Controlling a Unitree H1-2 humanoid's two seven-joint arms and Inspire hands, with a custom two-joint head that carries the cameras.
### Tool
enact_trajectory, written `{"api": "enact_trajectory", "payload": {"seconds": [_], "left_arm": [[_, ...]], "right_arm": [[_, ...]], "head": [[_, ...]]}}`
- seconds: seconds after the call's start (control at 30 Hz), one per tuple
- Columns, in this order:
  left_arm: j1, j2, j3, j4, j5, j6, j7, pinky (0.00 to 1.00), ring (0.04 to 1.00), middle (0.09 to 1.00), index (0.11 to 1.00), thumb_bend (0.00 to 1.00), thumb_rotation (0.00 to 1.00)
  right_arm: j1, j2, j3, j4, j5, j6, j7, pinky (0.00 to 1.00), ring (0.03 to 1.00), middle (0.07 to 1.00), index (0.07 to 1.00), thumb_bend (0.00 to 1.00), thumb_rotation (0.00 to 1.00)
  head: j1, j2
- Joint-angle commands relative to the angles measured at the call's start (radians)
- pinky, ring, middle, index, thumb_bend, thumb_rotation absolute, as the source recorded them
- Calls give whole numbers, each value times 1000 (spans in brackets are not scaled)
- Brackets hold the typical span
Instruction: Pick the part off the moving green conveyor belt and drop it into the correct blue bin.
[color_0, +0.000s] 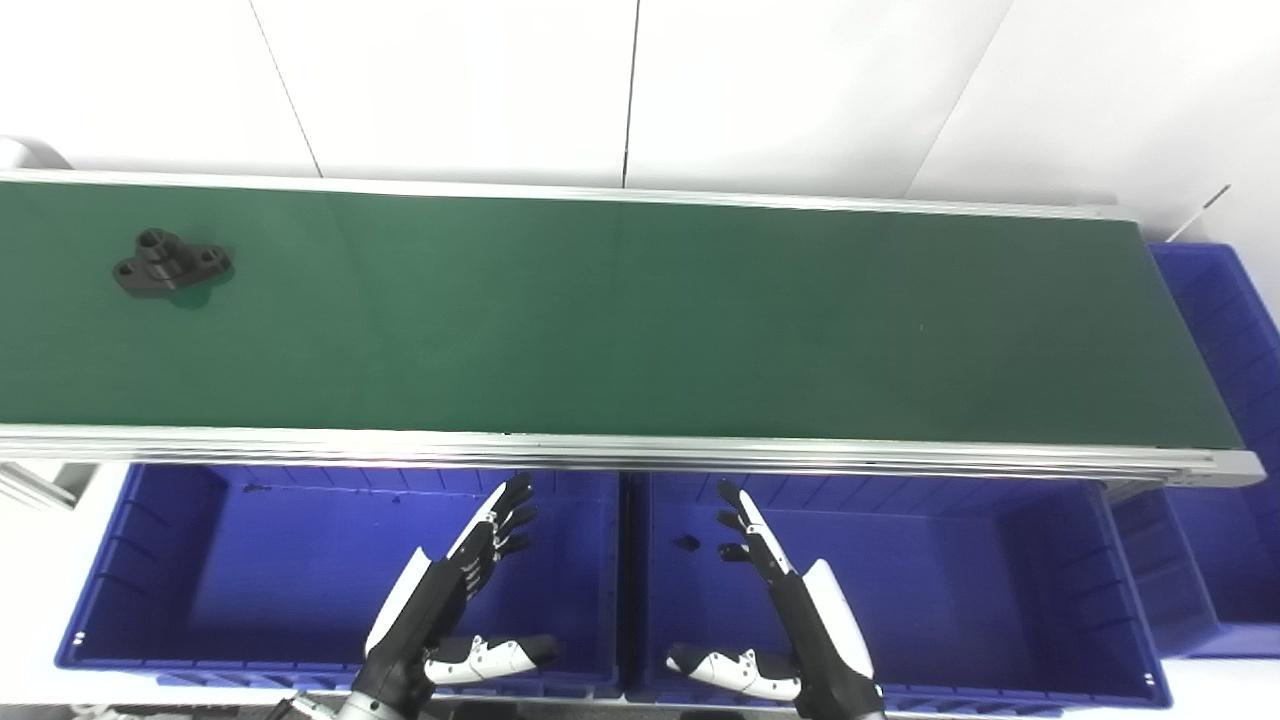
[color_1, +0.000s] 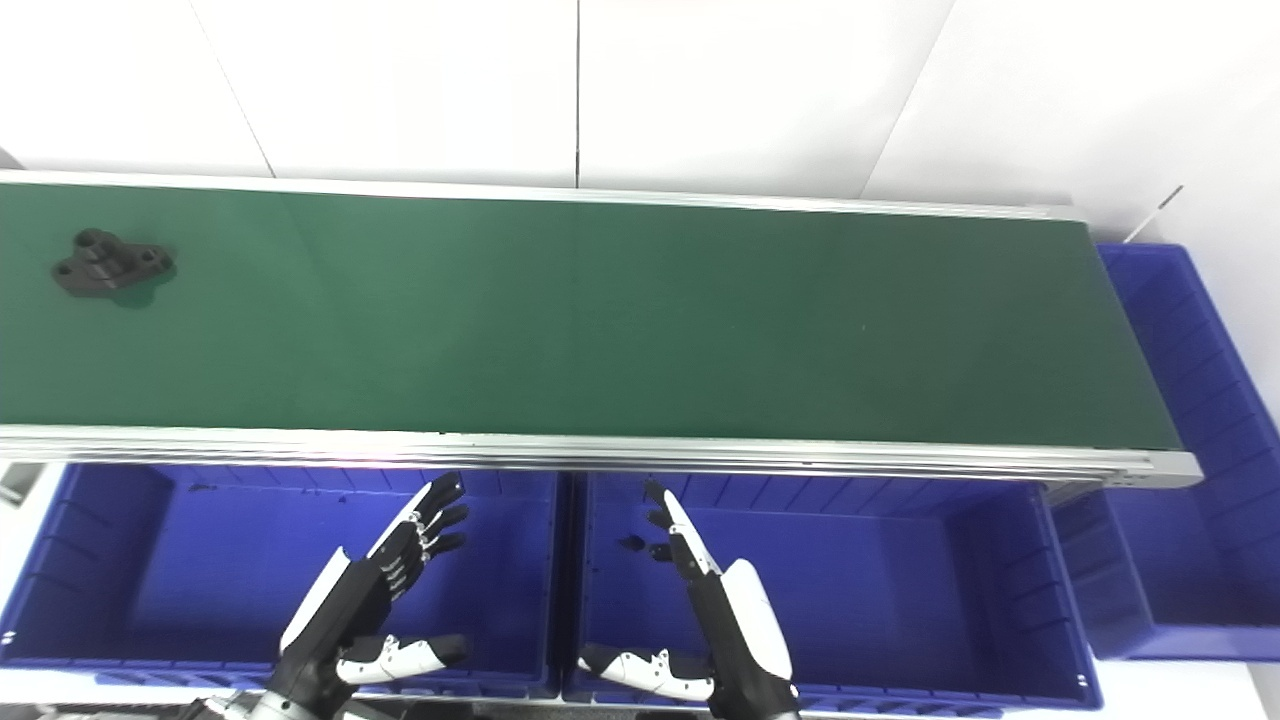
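Part: black, lobed bracket with round bosses, lying flat at the belt's far left, toward the far edge. Judged rigid, light, not fragile; best pinched across the narrow middle between the lobes.
Belt: green, otherwise bare.
Left hand: empty, fingers spread, over the left bin.
Right hand: empty, fingers spread, over the middle bin.
Third bin: at the belt's right end.

You have one black part on one green conveyor belt, three blue bins: left, middle, far right, and two hands: left, right.
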Motion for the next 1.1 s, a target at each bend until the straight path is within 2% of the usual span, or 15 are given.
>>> {"api": "enact_trajectory", "payload": {"seconds": [0.0,0.07,0.13,0.33,0.57,0.63,0.87,1.07], "left_arm": [[-27,14,5,-2,-23,-29,-11,893,940,980,979,797,433],[-41,26,7,12,-46,-29,-32,893,937,978,979,793,429],[-57,40,13,32,-85,-29,-64,898,940,971,988,782,363],[-71,54,30,44,-105,-29,-101,879,941,968,985,784,364],[-73,16,62,71,-155,-29,-130,869,918,956,992,794,339],[-73,10,65,74,-140,-29,-136,859,914,953,992,799,348],[-67,-10,73,74,-125,-29,-147,862,922,956,994,792,353],[-71,-14,73,79,-104,-29,-156,867,926,962,995,782,368]], "right_arm": [[-8,2,-2,-8,1,-31,2,783,922,989,1000,838,600],[-9,3,-4,-10,-8,-20,2,777,920,992,1000,845,603],[-11,5,-6,-12,-14,-13,2,779,927,1000,1000,838,610],[-25,8,-15,15,13,-39,-2,778,922,991,1000,823,593],[-25,9,-30,15,98,-28,27,820,937,986,1000,802,569],[-25,11,-37,21,116,-34,28,828,938,986,1000,786,570],[-23,7,-48,30,131,-41,37,833,939,993,1000,781,596],[-25,6,-52,34,139,-44,43,839,940,989,1000,782,576]], "head": [[2,0],[5,0],[7,-2],[3,-4],[21,-4],[21,-4],[21,-9],[22,-10]]}}
